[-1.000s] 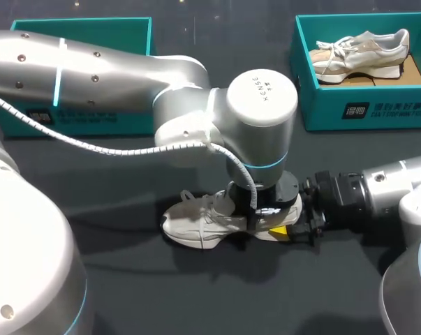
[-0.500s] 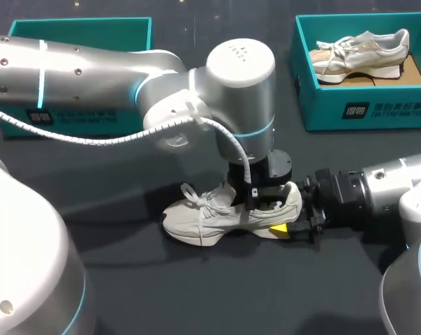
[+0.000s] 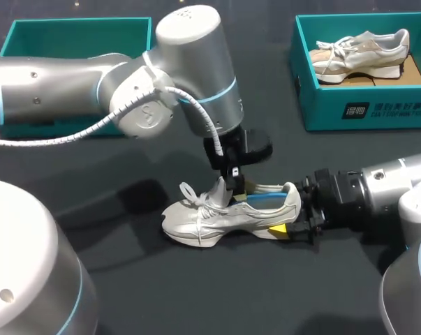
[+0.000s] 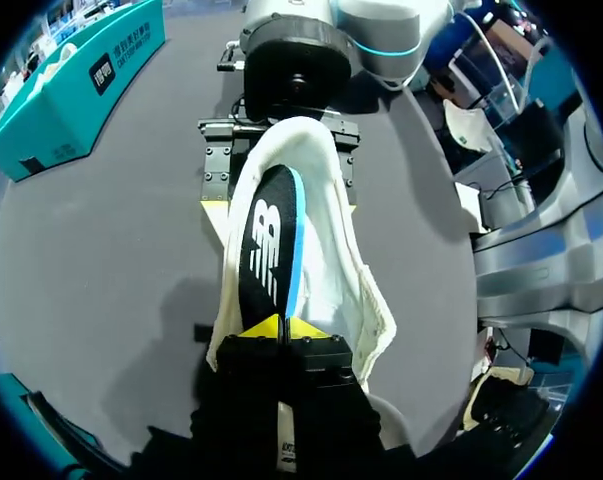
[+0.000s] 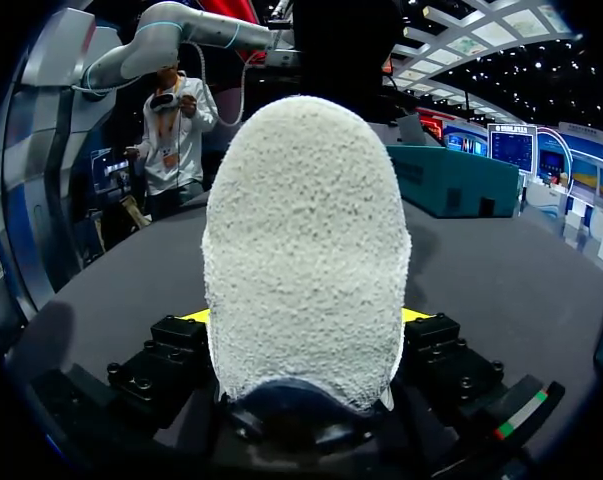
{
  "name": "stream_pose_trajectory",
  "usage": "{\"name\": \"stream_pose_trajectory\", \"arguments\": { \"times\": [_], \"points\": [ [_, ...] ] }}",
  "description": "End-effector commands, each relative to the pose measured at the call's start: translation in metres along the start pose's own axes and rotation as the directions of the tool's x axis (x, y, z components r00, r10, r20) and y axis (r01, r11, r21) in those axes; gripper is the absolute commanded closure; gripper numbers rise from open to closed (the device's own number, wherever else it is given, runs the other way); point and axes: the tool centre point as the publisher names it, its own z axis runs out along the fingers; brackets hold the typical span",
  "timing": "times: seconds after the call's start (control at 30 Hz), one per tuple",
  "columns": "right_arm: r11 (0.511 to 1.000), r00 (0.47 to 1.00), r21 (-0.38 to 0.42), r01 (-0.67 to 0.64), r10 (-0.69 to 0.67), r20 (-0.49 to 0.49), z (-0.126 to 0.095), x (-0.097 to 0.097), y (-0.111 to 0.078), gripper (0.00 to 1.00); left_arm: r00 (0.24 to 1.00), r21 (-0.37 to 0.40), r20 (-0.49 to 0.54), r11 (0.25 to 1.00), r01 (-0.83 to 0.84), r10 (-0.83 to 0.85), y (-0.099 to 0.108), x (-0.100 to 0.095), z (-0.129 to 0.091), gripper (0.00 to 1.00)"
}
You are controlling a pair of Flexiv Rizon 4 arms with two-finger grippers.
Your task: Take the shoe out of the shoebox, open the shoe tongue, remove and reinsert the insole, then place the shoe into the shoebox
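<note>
The shoe (image 3: 217, 218) lies on its sole on the dark worktop (image 3: 196, 293), out of its box, toe toward my left and heel toward my right. The right tool (image 3: 288, 222) is clenched on the heel from both sides, low against the worktop. It seems to serve as a brace, so the shoe cannot slide or lift while the other arm works inside it. The left tool (image 4: 281, 327) comes down over the opening near the tongue. Its yellow tips are pinched together on the near end of the dark, blue-edged insole (image 4: 268, 235), which runs from them back toward the heel. It lies partly inside the shoe and appears raised above the footbed rather than seated. I judge this to be the insole step, with the return to the box not yet begun. At the far right stands a teal shoebox (image 3: 364, 108) holding a second pale shoe (image 3: 360, 52) on brown card. A matching teal box (image 3: 77, 35) sits at the far left, but my left arm covers most of its inside, so I cannot tell what is in it.
</note>
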Motion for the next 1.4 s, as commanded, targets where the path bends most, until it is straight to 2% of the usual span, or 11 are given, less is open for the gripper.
{"name": "stream_pose_trajectory", "arguments": {
  "times": [0.03, 0.4, 0.7, 0.8, 1.23, 1.4],
  "points": [
    [1.0, 1.0, 0.005, 0.0, 0.0, 0.001, 0.001, 0.003, 0.0, 1.0, 1.0, 0.1, 0.001, 0.995, -0.02, 0.02, 0.007, 0.006, -0.009, 1.0],
    [1.0, 1.0, 0.005, 0.0, 0.0, 0.001, 0.001, 0.003, 0.0, 1.0, 1.0, 0.179, -0.007, 0.984, -0.007, 0.008, 0.0, 0.013, -0.024, 1.0],
    [1.0, 1.0, 0.005, 0.0, 0.0, 0.001, 0.001, 0.003, 0.0, 1.0, 0.999, 0.206, 0.049, 0.979, -0.014, 0.004, -0.03, 0.011, -0.027, 1.0],
    [1.0, 1.0, 0.005, 0.0, 0.0, 0.001, 0.001, 0.003, 0.0, 1.0, 0.998, 0.209, 0.062, 0.978, -0.005, -0.008, -0.034, 0.009, -0.026, 1.0],
    [1.0, 1.0, 0.005, 0.0, 0.0, 0.001, 0.001, 0.003, 0.0, 1.0, 0.998, 0.248, 0.027, 0.967, 0.054, -0.063, -0.004, 0.002, -0.035, 1.0],
    [1.0, 1.0, 0.005, 0.0, 0.0, 0.001, 0.001, 0.003, 0.0, 1.0, 0.998, 0.259, 0.024, 0.964, 0.057, -0.065, -0.005, 0.001, -0.037, 1.0]
  ]
}}
